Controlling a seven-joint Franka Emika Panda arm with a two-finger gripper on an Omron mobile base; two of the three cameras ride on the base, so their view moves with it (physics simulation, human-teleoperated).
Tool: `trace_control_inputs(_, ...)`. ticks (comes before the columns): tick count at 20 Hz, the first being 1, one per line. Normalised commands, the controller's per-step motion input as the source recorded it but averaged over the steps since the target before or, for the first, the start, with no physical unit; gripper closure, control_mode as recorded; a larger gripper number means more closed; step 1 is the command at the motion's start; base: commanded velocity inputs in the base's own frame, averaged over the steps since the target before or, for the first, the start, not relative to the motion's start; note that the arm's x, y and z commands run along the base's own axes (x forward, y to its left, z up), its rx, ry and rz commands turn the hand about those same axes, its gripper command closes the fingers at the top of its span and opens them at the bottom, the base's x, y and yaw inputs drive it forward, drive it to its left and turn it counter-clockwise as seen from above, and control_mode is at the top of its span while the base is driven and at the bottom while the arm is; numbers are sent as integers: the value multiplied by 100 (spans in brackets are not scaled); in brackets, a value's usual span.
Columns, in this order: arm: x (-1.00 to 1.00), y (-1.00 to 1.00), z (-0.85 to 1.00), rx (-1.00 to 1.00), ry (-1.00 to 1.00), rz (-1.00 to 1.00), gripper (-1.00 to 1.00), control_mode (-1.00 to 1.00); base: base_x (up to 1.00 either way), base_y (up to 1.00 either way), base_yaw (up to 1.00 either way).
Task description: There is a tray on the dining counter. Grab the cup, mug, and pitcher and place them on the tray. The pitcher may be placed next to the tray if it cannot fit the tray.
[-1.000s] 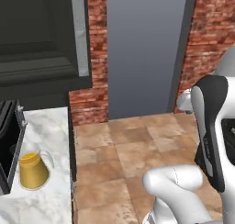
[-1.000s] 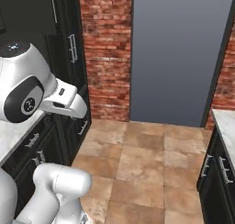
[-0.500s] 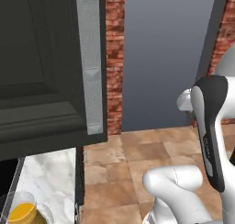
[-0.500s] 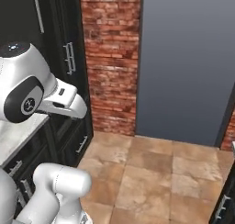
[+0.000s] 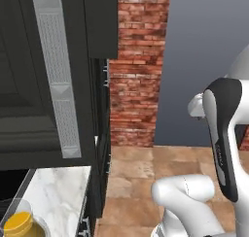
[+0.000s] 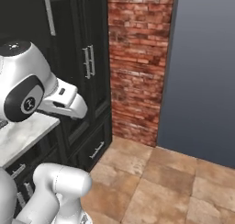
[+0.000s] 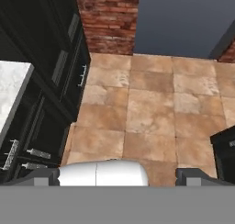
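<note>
The conical amber-gold pitcher with a clear upper part (image 5: 19,222) stood on a white-grey marble counter (image 5: 56,192) beside tall black cabinets (image 6: 87,71), while the two-finger gripper (image 7: 117,176), empty, held its jaws wide above the tan tiled floor (image 7: 151,113).

Red brick wall (image 6: 137,62) beside flat grey-blue wall panel (image 6: 202,71). Tan stone-tile floor (image 7: 151,113). Tall black cabinets w/ metal handles (image 6: 87,67) at left; white-grey marble worktop (image 5: 56,194) below dark upper cupboard (image 5: 44,71).
</note>
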Motion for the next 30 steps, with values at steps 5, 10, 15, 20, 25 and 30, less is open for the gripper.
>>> trace_control_inputs(5, 0, 0, 0, 0, 0, 0, -100, 100, 0, -1, 50)
trace_control_inputs(10, 0, 0, 0, 0, 0, 0, -100, 100, 0, 0, 52)
trace_control_inputs(15, 0, 0, 0, 0, 0, 0, -100, 100, 3, 0, 55)
trace_control_inputs(20, 0, 0, 0, 0, 0, 0, -100, 100, 21, -15, 51)
trace_control_inputs(25, 0, 0, 0, 0, 0, 0, -100, 100, 33, -29, 44)
trace_control_inputs(30, 0, 0, 0, 0, 0, 0, -100, 100, 39, -36, 42)
